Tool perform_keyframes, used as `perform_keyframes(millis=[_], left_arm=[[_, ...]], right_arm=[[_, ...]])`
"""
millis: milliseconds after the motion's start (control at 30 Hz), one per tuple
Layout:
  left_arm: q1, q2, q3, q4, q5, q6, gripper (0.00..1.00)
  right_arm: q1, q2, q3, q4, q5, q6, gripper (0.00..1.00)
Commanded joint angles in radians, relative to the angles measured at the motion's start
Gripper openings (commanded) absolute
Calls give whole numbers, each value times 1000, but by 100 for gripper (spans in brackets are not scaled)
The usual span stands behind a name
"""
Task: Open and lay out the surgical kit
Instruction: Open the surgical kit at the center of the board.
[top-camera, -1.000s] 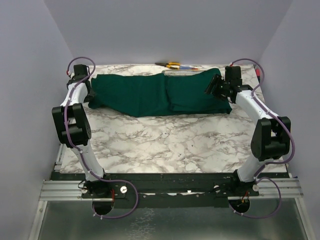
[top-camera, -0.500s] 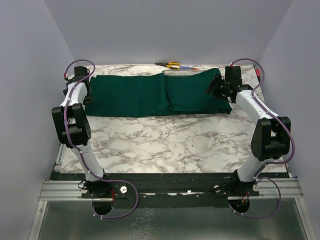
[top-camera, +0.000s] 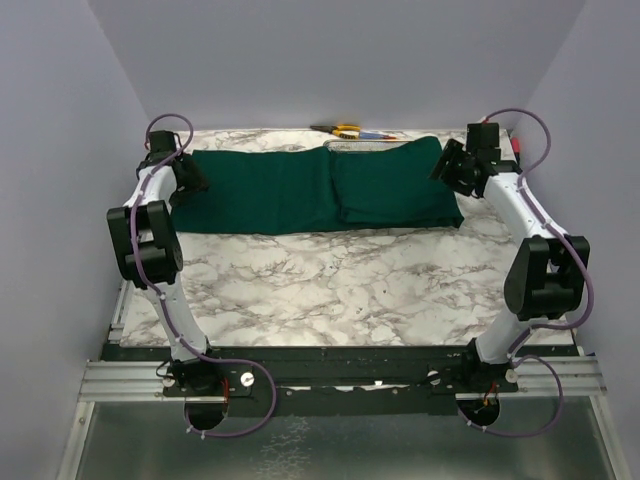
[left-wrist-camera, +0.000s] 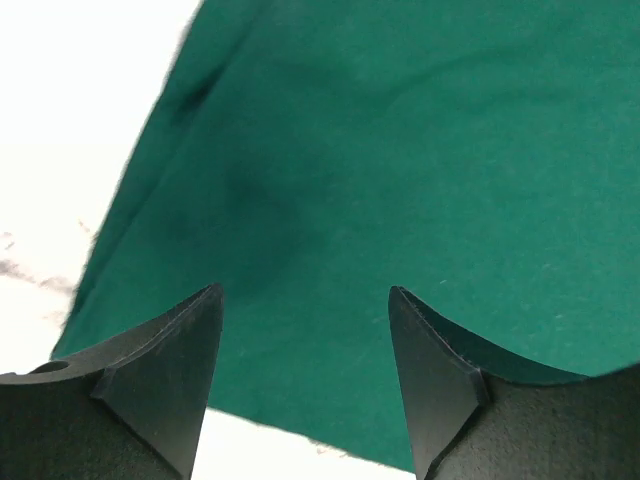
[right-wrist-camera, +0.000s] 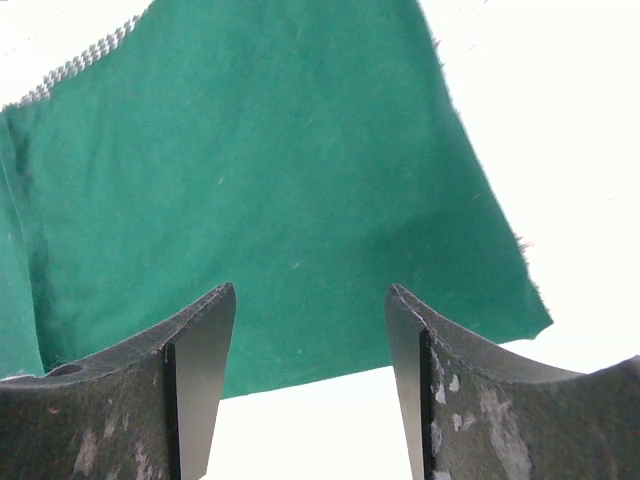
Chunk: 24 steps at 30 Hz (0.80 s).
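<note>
The surgical kit's dark green cloth wrap (top-camera: 320, 188) lies spread across the back of the marble table, flat on the left and still folded over a bulge on the right. A strip of steel wire-mesh tray (top-camera: 345, 146) peeks out at its far edge and shows as mesh tray edge (right-wrist-camera: 70, 68) in the right wrist view. My left gripper (top-camera: 193, 176) hovers open over the cloth's left end, green cloth (left-wrist-camera: 400, 180) below empty jaws. My right gripper (top-camera: 447, 167) is open above the cloth's right end (right-wrist-camera: 250, 200), holding nothing.
A yellow-handled tool (top-camera: 343, 130) and red and blue pens (top-camera: 378, 135) lie behind the cloth by the back wall. Purple walls close in on both sides. The marble table (top-camera: 340, 285) runs bare from the cloth toward the arm bases.
My left gripper let go of the cloth's left flap, which now lies flat. My right gripper drew back to the right off the cloth's right end.
</note>
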<state>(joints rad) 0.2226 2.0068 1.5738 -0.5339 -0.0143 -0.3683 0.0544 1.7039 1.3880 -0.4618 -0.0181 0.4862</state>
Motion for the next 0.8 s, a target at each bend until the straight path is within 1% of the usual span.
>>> perform_keyframes(millis=[0, 133, 233, 300, 467, 600, 700, 767], left_arm=[[8, 83, 90, 103, 184, -9, 69], [1, 168, 204, 121, 156, 36, 69], [-3, 232, 282, 121, 143, 65, 69], [-5, 263, 306, 121, 142, 68, 69], [-6, 309, 314, 116, 128, 12, 68], [-5, 334, 311, 92, 73, 9, 68], [-5, 348, 310, 62, 10, 32, 68], [-5, 356, 309, 41, -39, 49, 67]], right_arm=[[-47, 40, 85, -51, 78, -18, 66], [-98, 135, 169, -63, 73, -53, 68], [-133, 218, 246, -80, 28, -91, 71], [-147, 267, 303, -90, -32, -126, 74], [-152, 360, 393, -111, -189, -209, 77], [-153, 396, 395, -92, -272, -212, 77], [-150, 427, 392, -86, -378, -234, 77], [-148, 441, 375, -68, -421, -237, 75]])
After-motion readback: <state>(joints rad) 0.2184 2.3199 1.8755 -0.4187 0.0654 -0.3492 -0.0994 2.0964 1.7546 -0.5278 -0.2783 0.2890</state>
